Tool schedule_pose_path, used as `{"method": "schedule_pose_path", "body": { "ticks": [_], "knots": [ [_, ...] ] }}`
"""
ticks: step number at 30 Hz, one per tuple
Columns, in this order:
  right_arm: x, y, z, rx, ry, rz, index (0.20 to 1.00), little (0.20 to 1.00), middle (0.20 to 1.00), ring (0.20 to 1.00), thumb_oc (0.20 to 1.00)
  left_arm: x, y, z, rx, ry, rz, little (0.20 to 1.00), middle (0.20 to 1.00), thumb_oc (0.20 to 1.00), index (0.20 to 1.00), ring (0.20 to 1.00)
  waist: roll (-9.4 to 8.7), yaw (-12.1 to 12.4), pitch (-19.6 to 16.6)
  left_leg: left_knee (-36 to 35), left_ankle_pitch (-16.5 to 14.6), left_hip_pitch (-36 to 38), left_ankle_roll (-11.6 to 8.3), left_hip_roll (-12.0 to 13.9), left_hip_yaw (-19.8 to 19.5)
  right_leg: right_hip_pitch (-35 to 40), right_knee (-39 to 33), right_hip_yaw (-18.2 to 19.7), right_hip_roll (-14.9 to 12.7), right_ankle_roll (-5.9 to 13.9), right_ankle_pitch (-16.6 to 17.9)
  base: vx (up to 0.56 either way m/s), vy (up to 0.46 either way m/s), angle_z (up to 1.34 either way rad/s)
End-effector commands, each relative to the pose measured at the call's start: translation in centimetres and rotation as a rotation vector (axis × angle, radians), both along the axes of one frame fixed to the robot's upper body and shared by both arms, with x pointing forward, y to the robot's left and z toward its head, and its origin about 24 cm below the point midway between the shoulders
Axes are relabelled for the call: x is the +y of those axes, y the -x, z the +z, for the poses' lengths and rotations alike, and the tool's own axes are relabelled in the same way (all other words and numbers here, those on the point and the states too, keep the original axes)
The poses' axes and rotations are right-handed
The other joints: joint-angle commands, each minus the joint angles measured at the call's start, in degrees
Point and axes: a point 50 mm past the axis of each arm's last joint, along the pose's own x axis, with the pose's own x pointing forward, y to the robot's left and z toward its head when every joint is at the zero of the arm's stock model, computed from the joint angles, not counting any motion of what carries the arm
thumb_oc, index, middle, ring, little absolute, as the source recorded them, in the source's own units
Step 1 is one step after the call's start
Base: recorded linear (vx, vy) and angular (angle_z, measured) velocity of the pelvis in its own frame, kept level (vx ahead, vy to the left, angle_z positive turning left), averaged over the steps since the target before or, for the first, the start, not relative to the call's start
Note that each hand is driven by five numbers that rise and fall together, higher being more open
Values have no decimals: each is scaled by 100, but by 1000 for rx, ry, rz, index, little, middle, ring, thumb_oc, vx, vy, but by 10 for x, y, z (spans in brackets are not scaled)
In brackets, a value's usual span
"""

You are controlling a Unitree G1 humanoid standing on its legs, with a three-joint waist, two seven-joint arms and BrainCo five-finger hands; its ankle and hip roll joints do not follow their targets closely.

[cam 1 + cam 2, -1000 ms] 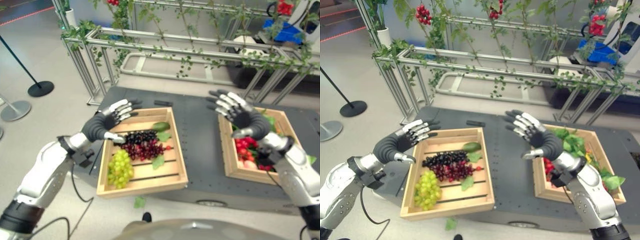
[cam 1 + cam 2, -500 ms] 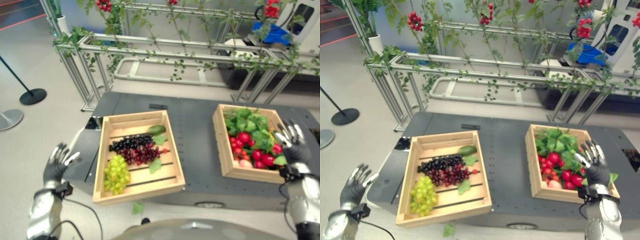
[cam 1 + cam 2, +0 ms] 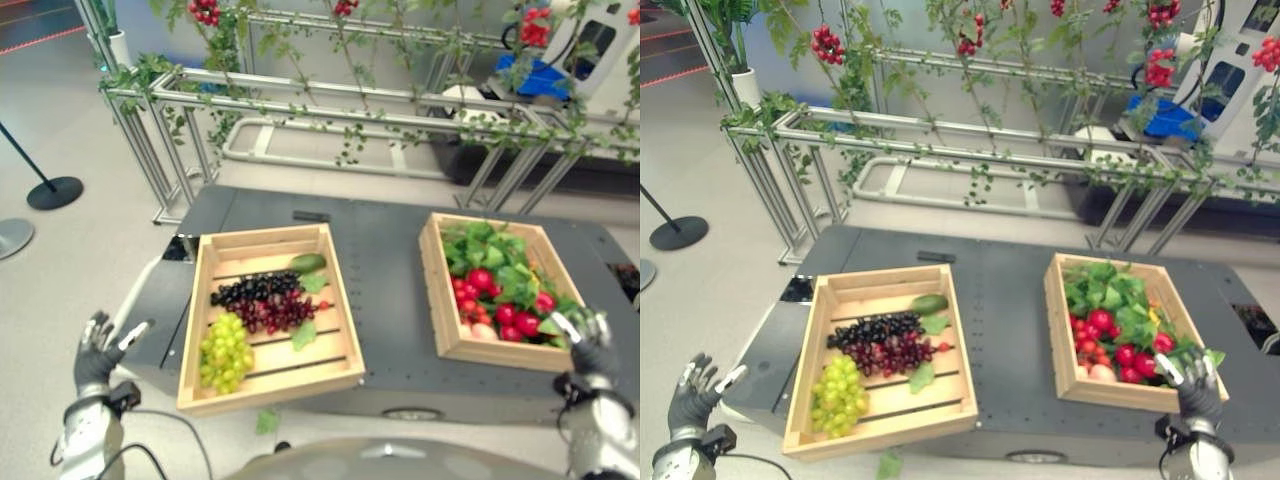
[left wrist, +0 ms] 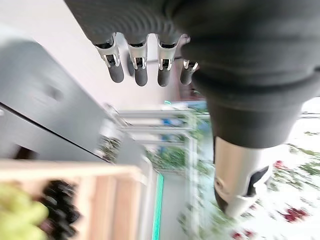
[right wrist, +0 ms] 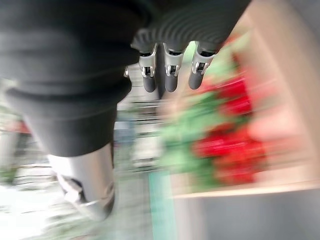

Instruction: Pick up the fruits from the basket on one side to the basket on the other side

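Left hand [image 3: 97,352]: fingers spread, empty, off table's [image 3: 390,255] left edge | right hand [image 3: 590,345]: fingers relaxed, empty, by right basket's [image 3: 441,300] near-right corner | left basket [image 3: 262,378]: grapes [image 3: 224,350].

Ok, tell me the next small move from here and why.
Probably bring the left hand up over the left basket towards the green grapes. Both hands are empty with relaxed fingers and sit off the table's near edge, the right hand by the right basket. The grapes lie nearest the left hand, uncovered.
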Motion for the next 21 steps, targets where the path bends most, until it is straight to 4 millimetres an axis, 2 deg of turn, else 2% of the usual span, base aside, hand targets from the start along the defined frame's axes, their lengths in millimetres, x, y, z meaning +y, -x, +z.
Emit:
{"method": "schedule_pose_path", "body": {
  "ticks": [1, 3, 4, 7, 10, 11, 13, 15, 17, 21],
  "knots": [
    [-1, 8, -11, 120, 11, 18, 1000, 1000, 1000, 1000, 1000, -21, 11, -22, 129, 31, -49, 1000, 1000, 1000, 1000, 1000, 241, -1, 180, 39, -591, 507, -162, 141, 237, -106, 193, -2, 94, 239, -77, 0, 0, 0],
    [21, 46, -42, 365, -80, 27, 1000, 1000, 1000, 1000, 1000, -47, 43, -49, 352, 112, -82, 1000, 1000, 1000, 1000, 1000, 273, -10, 178, 39, -586, 501, -148, 133, 225, -91, 190, -2, 92, 234, -79, 0, 0, 0],
    [21, 45, -42, 364, -80, 27, 1000, 1000, 1000, 1000, 1000, -47, 43, -49, 352, 111, -82, 1000, 1000, 1000, 1000, 1000, 274, -10, 181, 39, -587, 502, -148, 133, 226, -89, 190, -2, 92, 234, -79, 0, 0, 0],
    [36, 79, -57, 571, -111, 83, 1000, 1000, 1000, 1000, 1000, -71, 69, -66, 515, 187, -137, 1000, 1000, 1000, 1000, 1000, 307, -9, 179, 39, -588, 519, -139, 130, 229, -75, 184, -10, 92, 234, -75, 0, 0, 0],
    [50, 100, -65, 714, -133, 144, 1000, 1000, 1000, 1000, 1000, -83, 79, -72, 588, 244, -163, 1000, 1000, 1000, 1000, 1000, 318, 1, 168, 39, -592, 530, -130, 124, 203, -65, 189, -26, 88, 230, -85, 0, 0, 0],
    [57, 101, -67, 744, -146, 178, 1000, 1000, 1000, 1000, 1000, -87, 85, -75, 620, 273, -149, 1000, 1000, 1000, 1000, 1000, 324, 12, 166, 39, -593, 530, -124, 121, 181, -51, 184, -31, 83, 226, -90, 0, 0, 0],
    [58, 99, -68, 751, -141, 199, 1000, 1000, 1000, 1000, 1000, -90, 87, -76, 636, 289, -161, 1000, 1000, 1000, 1000, 1000, 329, 12, 161, 39, -592, 529, -122, 120, 180, -49, 183, -28, 80, 224, -90, 0, 0, 0],
    [60, 97, -68, 750, -141, 216, 1000, 1000, 1000, 1000, 1000, -91, 85, -76, 640, 286, -180, 1000, 1000, 1000, 1000, 1000, 331, 17, 164, 39, -589, 532, -119, 118, 172, -47, 188, -24, 79, 221, -93, 0, 0, 0],
    [65, 83, -69, 714, -133, 255, 1000, 1000, 1000, 1000, 1000, -95, 79, -77, 634, 285, -195, 1000, 1000, 1000, 1000, 1000, 333, 43, 173, 39, -582, 520, -117, 117, 171, -44, 182, -32, 77, 223, -86, 0, 0, 0],
    [65, 78, -69, 699, -127, 250, 1000, 1000, 1000, 1000, 1000, -97, 75, -78, 619, 288, -203, 1000, 1000, 1000, 1000, 1000, 332, 55, 182, 39, -584, 520, -114, 110, 169, -44, 179, -34, 77, 229, -80, 0, 0, 0]
  ]
}}
